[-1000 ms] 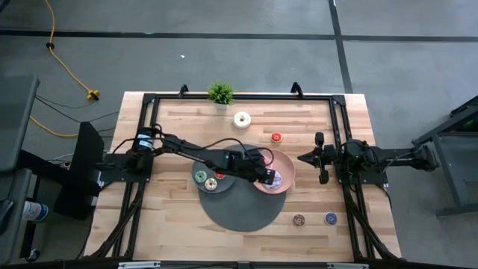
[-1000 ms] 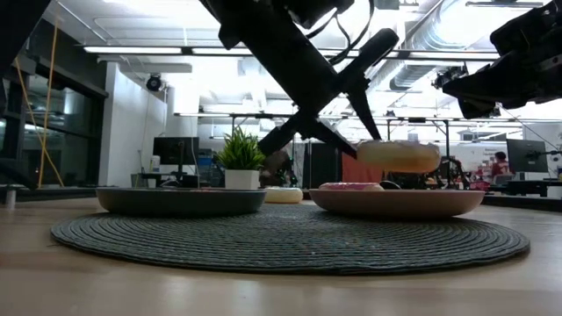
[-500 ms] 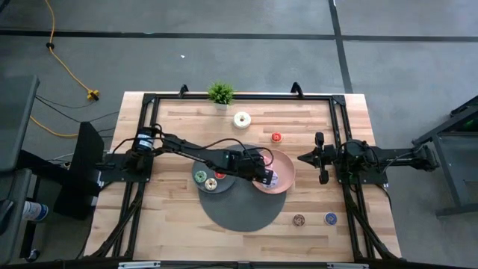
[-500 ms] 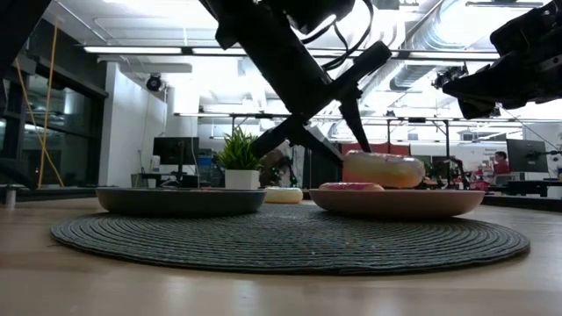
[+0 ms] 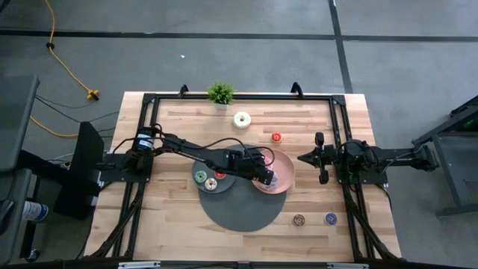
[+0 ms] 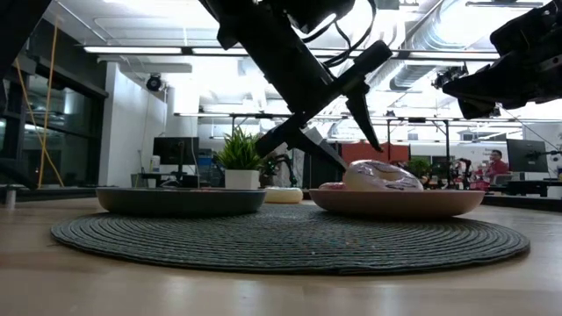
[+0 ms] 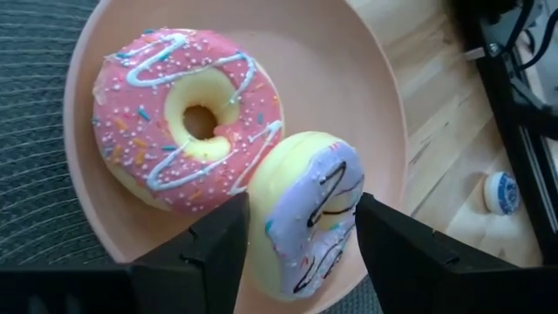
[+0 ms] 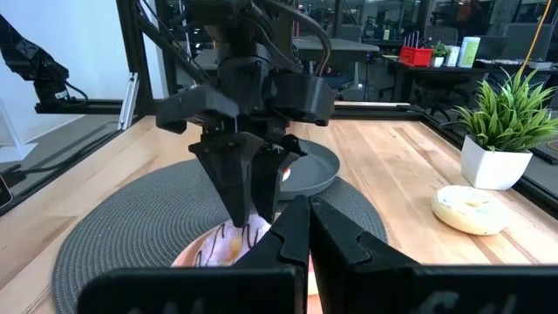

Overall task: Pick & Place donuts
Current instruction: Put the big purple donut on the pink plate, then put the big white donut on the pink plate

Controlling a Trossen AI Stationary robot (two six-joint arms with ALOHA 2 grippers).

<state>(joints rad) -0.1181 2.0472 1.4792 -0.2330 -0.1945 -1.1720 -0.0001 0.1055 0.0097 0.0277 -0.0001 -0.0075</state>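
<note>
Left gripper (image 7: pixel 301 228) jaws are standing wide around the purple donut (image 7: pixel 309 222), which is leaning on the pink donut (image 7: pixel 187 122); it risks toppling off the pink plate (image 7: pixel 375 105). Right gripper (image 5: pixel 321 158) jaws are sitting narrow, idle.

Wood surface (image 5: pixel 172 224), round dark woven mat (image 5: pixel 243 209) centre w/ grey plate (image 5: pixel 200 184) + pink plate (image 5: pixel 287 170) on its far edge. Potted plant (image 5: pixel 220 93) at far edge. Yellow cable (image 5: pixel 63 63) on floor.

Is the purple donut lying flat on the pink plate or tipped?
Tipped. The purple donut leans on the pink donut in the pink plate, between the open left pincer's fingers.
</note>
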